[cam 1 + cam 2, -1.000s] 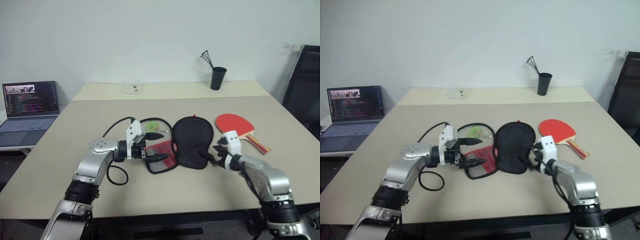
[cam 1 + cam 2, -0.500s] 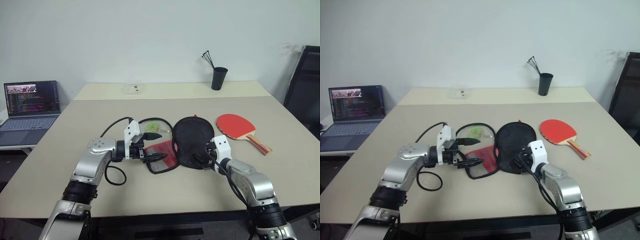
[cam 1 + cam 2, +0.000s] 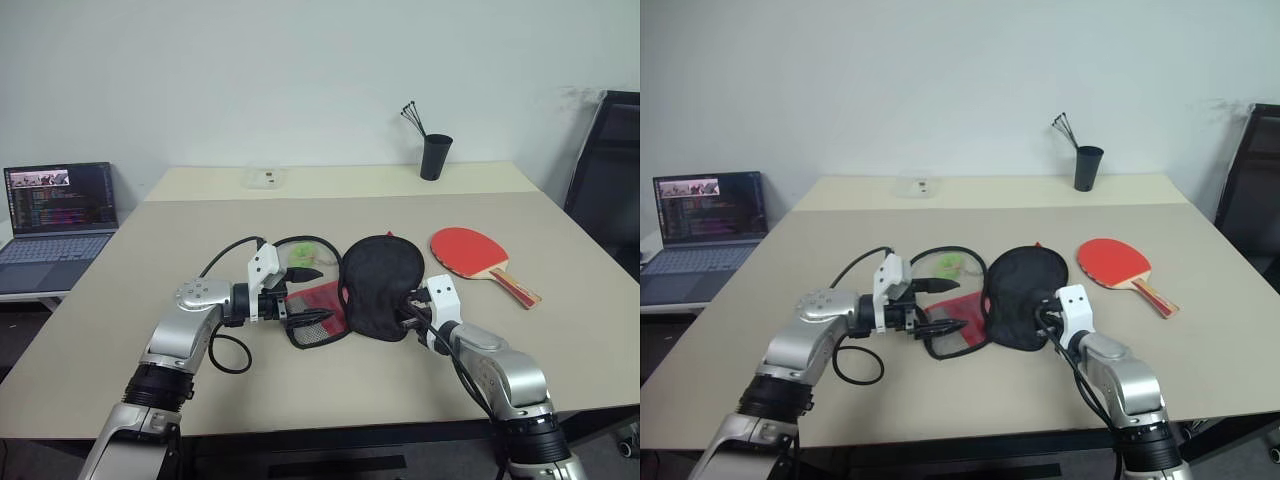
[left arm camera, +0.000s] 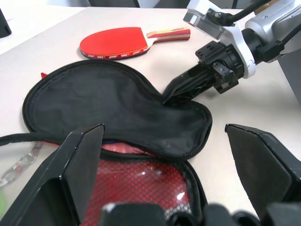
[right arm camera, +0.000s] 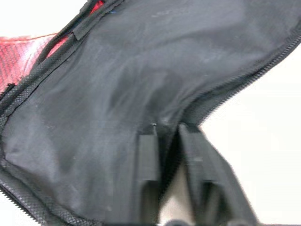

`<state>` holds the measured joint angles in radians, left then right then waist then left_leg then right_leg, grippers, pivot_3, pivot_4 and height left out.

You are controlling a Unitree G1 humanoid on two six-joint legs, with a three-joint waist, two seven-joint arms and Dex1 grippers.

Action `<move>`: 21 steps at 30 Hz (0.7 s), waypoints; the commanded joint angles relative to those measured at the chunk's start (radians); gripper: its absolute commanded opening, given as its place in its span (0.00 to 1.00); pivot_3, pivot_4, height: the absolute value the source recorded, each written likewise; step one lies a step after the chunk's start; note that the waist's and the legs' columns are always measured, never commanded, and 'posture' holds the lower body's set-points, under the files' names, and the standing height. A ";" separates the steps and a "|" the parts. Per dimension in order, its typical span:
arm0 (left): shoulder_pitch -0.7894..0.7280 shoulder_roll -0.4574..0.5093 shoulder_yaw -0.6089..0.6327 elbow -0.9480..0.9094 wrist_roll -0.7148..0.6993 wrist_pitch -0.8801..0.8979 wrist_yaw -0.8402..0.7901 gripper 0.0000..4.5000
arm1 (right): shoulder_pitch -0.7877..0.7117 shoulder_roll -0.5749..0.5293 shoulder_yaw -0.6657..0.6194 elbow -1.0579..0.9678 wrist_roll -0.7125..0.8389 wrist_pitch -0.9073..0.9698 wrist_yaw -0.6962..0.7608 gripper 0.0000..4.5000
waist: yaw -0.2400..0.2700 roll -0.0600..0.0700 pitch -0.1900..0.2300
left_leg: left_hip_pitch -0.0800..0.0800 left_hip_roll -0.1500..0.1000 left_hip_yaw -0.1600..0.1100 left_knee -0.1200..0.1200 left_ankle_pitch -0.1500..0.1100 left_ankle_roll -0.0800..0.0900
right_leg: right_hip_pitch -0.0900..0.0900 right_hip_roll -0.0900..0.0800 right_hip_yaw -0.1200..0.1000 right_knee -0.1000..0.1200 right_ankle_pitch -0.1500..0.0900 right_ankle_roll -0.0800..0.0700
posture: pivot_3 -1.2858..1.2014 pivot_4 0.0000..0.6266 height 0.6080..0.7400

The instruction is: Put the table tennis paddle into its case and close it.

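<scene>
**Right end effector pinched on the case flap; paddle lies beyond, to the robot's right**

The case (image 3: 375, 287) lies unzipped near the middle of the surface (image 3: 560, 350). Its black half lies face up, and its red half with the mesh pocket (image 3: 322, 318) is spread toward the robot's left.

The right end effector (image 3: 408, 308) is at the narrow handle end of the black half. In the right wrist view its 2 fingers (image 5: 149, 160) are drawn together on the zip edge of the fabric. Judged from this, the flap is gripped but not yet lifted.

The left end effector (image 3: 318, 294) is fully spread and holds nothing. It hangs at the red half, one finger above the mesh pocket and the other at its edge.

The table tennis paddle (image 3: 478, 254) rests flat on the surface, well apart from the case on its right side. Its red face is up. Its long axis runs diagonally: the blade lies toward the case and the far edge, and the handle (image 3: 515, 286) points toward the robot and outward to the right.

The right arm is plainly the nearer arm to the paddle. The handle lies to the right of the right end effector and slightly farther out. That arm is occupied with the flap, so a release or a handover to the left arm is likely required first.
</scene>
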<state>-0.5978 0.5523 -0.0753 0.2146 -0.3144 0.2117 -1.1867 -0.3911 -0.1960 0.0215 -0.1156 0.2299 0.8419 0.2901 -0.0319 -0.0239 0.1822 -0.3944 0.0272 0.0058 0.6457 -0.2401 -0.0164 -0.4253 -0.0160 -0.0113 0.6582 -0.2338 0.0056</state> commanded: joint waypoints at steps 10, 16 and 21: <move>-0.023 -0.007 0.010 -0.004 0.003 -0.023 0.003 1.00 | -0.205 -0.113 -0.066 0.181 0.039 0.032 0.093 0.01 | 0.002 0.000 0.000 | 0.000 0.000 0.000 0.000 0.000 0.000 | 0.000 -0.001 0.000 0.000 0.000 0.000 | 0.52 0.24 1.00; -0.023 -0.011 0.006 -0.007 0.008 -0.026 0.004 1.00 | -0.286 -0.213 -0.077 0.315 0.026 0.007 0.147 0.01 | 0.003 0.000 0.000 | -0.001 0.000 0.000 0.000 0.000 0.000 | 0.000 -0.001 0.000 -0.001 0.000 0.000 | 0.52 0.24 1.00; -0.022 -0.012 0.005 -0.008 0.008 -0.026 0.003 1.00 | -0.310 -0.222 -0.087 0.339 0.057 0.041 0.177 0.01 | 0.001 0.000 0.000 | -0.001 0.000 0.000 0.000 0.000 0.000 | 0.000 -0.001 0.000 -0.001 0.000 0.000 | 0.52 0.24 1.00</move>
<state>-0.6004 0.5435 -0.0761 0.2209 -0.3055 0.2058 -1.1879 -0.6733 -0.4148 -0.0376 0.2417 0.2620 0.8753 0.4559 -0.0305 -0.0239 0.1822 -0.3955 0.0269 0.0061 0.6457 -0.2401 -0.0163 -0.4254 -0.0166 -0.0112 0.6574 -0.2338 0.0056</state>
